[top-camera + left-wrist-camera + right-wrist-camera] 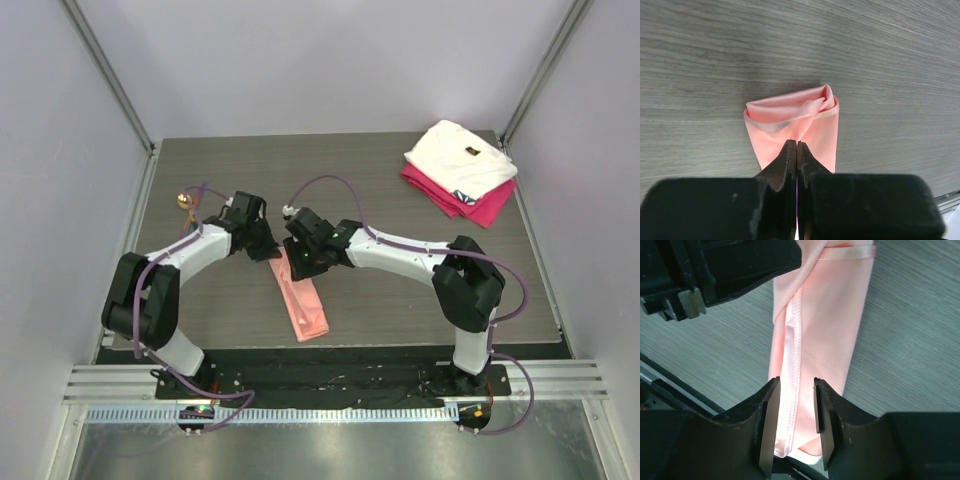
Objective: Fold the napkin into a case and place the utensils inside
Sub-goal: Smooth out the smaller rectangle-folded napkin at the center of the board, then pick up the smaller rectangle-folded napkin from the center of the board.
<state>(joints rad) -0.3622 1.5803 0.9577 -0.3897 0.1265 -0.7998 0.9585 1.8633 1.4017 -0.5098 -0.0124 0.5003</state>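
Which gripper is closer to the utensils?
Left. The left gripper is at the far end of the napkin, right of the utensils; the right gripper sits farther right.

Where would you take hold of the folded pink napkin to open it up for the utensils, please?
Probably the upper layer at the napkin's puffed end, pinched from above: that lip curls up off the table, while the rest of the strip lies flat.
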